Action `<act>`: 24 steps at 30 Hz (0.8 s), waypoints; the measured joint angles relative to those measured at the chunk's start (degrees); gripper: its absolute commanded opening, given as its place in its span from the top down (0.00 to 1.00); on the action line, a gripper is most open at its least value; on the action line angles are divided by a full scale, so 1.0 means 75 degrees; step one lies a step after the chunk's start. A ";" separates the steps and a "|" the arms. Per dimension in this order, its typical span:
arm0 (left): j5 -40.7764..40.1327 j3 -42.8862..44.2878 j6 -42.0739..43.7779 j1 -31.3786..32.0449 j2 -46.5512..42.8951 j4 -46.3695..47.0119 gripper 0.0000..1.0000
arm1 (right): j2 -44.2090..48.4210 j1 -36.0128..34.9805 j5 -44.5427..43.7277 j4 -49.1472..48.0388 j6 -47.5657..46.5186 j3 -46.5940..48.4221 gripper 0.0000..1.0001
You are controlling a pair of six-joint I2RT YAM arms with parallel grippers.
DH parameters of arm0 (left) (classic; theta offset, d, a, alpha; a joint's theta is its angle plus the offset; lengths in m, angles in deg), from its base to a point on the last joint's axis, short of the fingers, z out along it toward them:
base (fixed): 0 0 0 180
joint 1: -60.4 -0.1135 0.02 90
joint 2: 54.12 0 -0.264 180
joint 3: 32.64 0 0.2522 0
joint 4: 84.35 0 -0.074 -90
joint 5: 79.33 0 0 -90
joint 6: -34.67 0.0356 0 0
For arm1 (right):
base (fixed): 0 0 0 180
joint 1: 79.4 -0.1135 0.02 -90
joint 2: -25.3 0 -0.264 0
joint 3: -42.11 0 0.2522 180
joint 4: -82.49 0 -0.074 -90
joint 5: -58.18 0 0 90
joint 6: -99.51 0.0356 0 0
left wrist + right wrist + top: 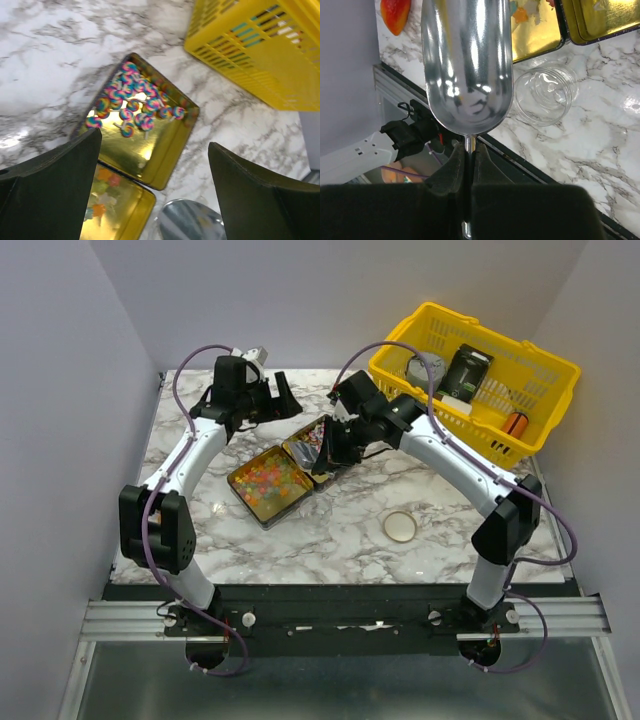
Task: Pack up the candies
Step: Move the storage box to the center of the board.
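Note:
An open gold tin [262,502] lies mid-table with its hinged lid [303,443] flat beside it. Small multicoloured candies [266,476] fill part of it; in the left wrist view they are swirled sweets [131,97] in the tin [165,155]. My right gripper [330,455] is shut on the thin handle of an empty shiny metal scoop [467,65], held over the tin's lid side; the scoop's edge shows in the left wrist view [190,222]. The right gripper [470,150] pinches the handle. My left gripper [275,400] is open and empty behind the tin, jaws wide [155,142].
A clear round jar [400,527] stands on the marble just in front of the tin, also in the right wrist view [545,95]. A yellow basket [530,355] with a black packet and an orange cylinder sits at the back right. An orange-red lump [395,15] lies by the table edge.

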 measured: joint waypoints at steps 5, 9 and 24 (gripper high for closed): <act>-0.0752 -0.0516 0.0189 -0.0213 -0.0012 0.0423 0.01 | -0.0533 0.0058 0.0009 0.0466 0.0458 0.0265 0.99; -0.0970 -0.0533 0.0321 -0.0189 0.0166 0.0807 0.02 | -0.0965 0.0245 -0.0044 0.0749 0.0592 0.0321 0.99; -0.1014 0.0892 0.0504 -0.0108 0.2873 0.1183 0.03 | -0.2783 0.1137 0.0032 0.1142 0.0175 0.1212 0.99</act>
